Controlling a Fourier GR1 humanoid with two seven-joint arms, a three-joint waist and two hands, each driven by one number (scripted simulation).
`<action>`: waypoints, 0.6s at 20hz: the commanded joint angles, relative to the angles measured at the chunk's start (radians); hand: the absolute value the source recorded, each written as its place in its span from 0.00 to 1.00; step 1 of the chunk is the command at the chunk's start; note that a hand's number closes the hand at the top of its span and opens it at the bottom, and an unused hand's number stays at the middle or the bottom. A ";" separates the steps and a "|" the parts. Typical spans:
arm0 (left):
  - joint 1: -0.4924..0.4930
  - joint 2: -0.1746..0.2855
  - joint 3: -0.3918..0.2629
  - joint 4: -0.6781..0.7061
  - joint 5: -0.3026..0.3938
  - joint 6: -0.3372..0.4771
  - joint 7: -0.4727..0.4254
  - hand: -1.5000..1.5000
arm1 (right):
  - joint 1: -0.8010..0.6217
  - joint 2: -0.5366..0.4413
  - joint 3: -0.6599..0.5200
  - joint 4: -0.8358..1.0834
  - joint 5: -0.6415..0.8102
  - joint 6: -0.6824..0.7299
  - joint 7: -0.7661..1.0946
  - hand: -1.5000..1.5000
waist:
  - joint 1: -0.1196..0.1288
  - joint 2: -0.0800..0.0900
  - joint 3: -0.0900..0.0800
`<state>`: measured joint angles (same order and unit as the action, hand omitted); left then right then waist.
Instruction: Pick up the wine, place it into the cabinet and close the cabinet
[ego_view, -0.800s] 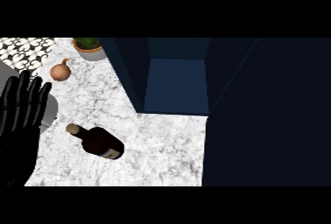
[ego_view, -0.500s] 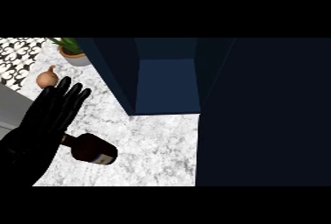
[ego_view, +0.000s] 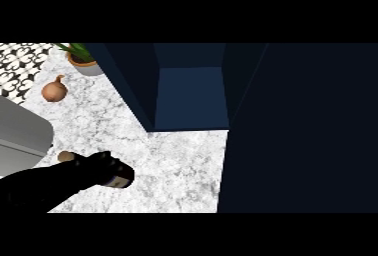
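Observation:
The wine bottle (ego_view: 121, 179) lies on its side on the marble counter (ego_view: 177, 170) at the lower left. Only its cork end (ego_view: 66, 156) and dark base show. My left hand (ego_view: 77, 177) comes in from the lower left corner and is curled over the bottle's body, hiding most of it. A grey object (ego_view: 21, 131) shows at the left edge above the hand. The dark blue cabinet (ego_view: 189, 95) stands open beyond the bottle, its inside facing me. My right hand does not show.
The cabinet's open door (ego_view: 303, 130) fills the right side as a large dark panel. A brown onion (ego_view: 53, 90) and a potted plant (ego_view: 83, 61) sit at the counter's far left. Patterned tiles (ego_view: 16, 65) lie in the top left corner.
My left hand left its resting place at the left edge, swept over the bottle with straight fingers, and now has its fingers curled round the bottle.

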<state>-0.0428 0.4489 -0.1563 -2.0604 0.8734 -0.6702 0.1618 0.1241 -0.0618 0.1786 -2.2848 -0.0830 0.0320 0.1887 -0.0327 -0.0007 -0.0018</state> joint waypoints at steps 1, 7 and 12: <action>-0.014 0.196 0.116 0.031 0.309 -0.109 0.045 0.00 | -0.001 -0.006 0.042 -0.139 0.009 -0.030 0.142 0.00 | 0.021 -0.002 -0.001; -0.036 0.439 0.216 0.060 0.628 -0.119 0.130 0.00 | 0.049 0.042 0.209 -0.270 0.141 -0.101 0.238 0.00 | 0.033 -0.004 0.001; -0.089 0.457 0.204 0.072 0.683 -0.066 0.189 0.00 | 0.054 0.027 0.234 -0.316 0.179 -0.128 0.273 0.00 | 0.025 -0.002 0.002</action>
<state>-0.0956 0.8735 0.0542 -1.9665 1.4940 -0.7902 0.3085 0.1548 -0.0373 0.3546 -2.4856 -0.0016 -0.0667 0.4034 -0.0069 -0.0031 -0.0006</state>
